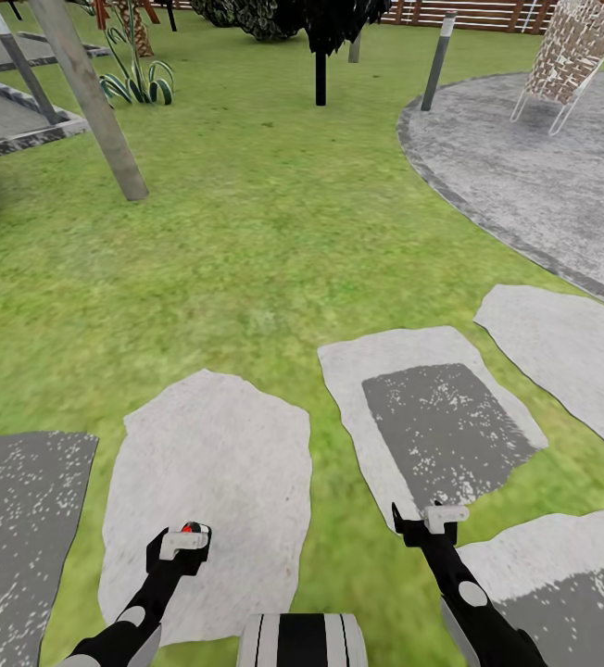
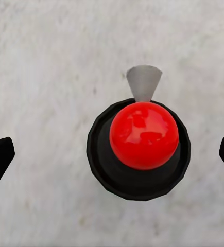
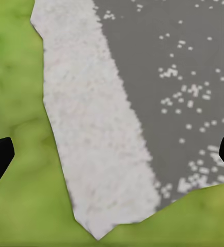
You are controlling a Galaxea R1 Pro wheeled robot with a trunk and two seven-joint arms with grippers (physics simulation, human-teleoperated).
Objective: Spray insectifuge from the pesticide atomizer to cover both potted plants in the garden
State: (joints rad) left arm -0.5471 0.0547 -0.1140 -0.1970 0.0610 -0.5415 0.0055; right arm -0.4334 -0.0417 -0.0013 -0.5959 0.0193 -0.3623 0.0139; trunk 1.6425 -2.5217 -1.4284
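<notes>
The pesticide atomizer [image 2: 142,146] appears from above in the left wrist view, with a round black head, a glossy red cap and a thin grey trigger, over a pale stone slab. My left gripper [image 2: 112,157] hangs over it, open, with both dark fingertips far out to the sides and not touching it. In the head view the red cap of the atomizer [image 1: 189,529] peeks out at my left gripper [image 1: 178,547]. My right gripper [image 1: 427,523] is open and empty over the edge of another slab. The potted plants are out of view.
Pale stepping stones [image 1: 209,482] lie in the lawn [image 1: 246,232] around me. A round grey patio [image 1: 543,176] with a woven chair [image 1: 571,51] is at the far right. A slanted post [image 1: 94,102], a grey bollard [image 1: 438,60], a dark tree [image 1: 320,56] and a striped-leaf plant [image 1: 140,81] stand ahead.
</notes>
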